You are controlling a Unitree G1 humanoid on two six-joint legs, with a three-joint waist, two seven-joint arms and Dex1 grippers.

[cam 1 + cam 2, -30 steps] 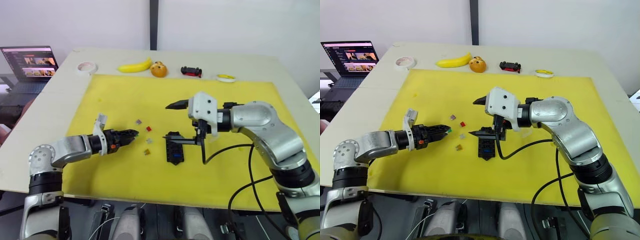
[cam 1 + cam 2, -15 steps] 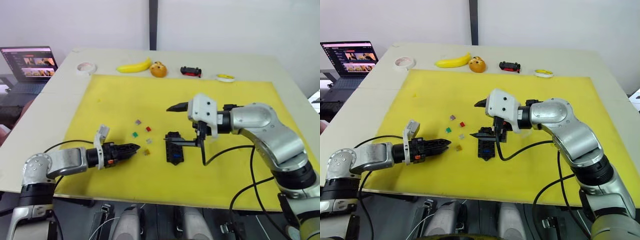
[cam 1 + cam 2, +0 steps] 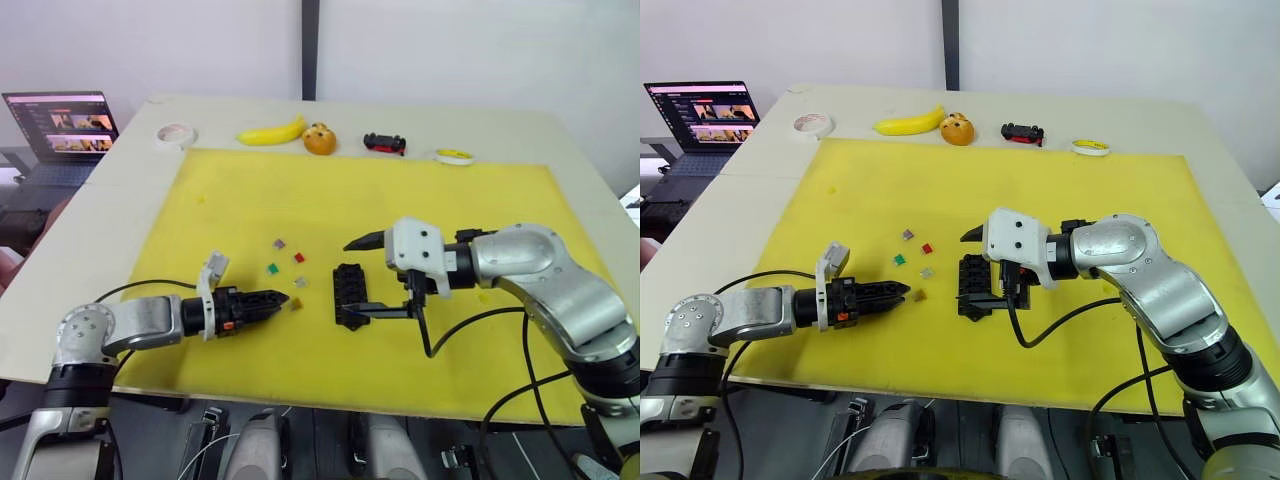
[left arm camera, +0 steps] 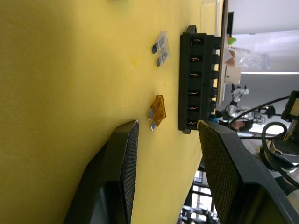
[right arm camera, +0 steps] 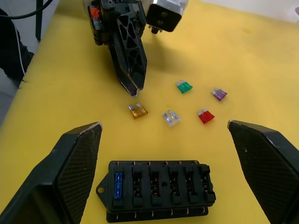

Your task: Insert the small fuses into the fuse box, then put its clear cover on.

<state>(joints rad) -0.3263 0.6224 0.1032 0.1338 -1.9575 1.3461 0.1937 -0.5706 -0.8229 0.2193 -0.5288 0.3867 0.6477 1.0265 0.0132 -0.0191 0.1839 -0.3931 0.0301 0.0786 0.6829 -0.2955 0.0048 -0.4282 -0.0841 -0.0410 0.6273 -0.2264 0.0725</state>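
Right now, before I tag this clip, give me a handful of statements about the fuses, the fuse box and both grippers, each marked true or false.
1. A blue fuse already sits in an end slot of the fuse box. True.
2. The left gripper holds the amber fuse off the mat. False: the fuse lies on the yellow mat, just ahead of the gripper's tips.
3. The right gripper is open, one finger on either side of the fuse box. True.
4. Five fuses lie loose on the mat. True: amber, clear, green, red and purple.
5. The banana lies on the yellow mat. False: it lies on the table beyond the mat's far edge.
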